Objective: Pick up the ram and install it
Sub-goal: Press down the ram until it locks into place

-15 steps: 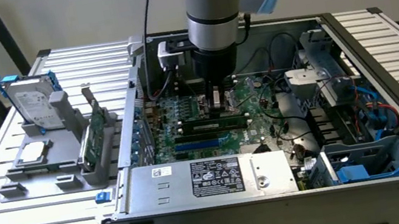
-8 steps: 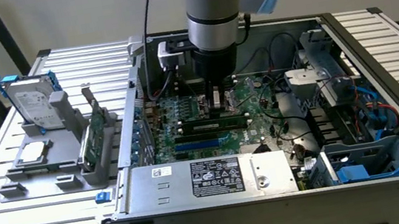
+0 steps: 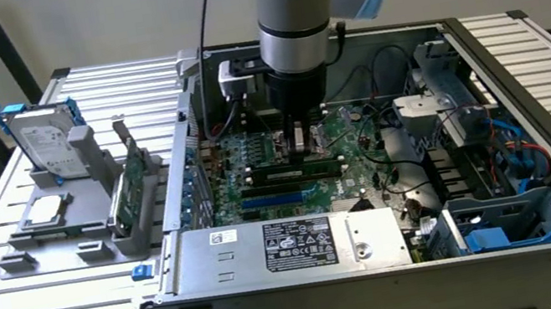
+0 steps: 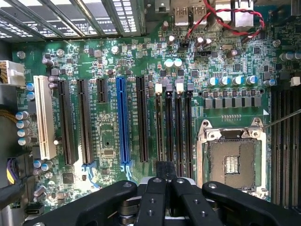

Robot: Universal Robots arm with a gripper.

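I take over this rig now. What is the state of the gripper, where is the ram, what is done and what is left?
Gripper: down inside the computer case, directly above the ram, touching it or nearly so.
Ram: on edge along the black memory slots of the motherboard, beside the empty processor socket.
Done: the ram has been picked up and brought to the slots.
Left: I cannot tell whether it is fully seated; check this and that the gripper has let go.
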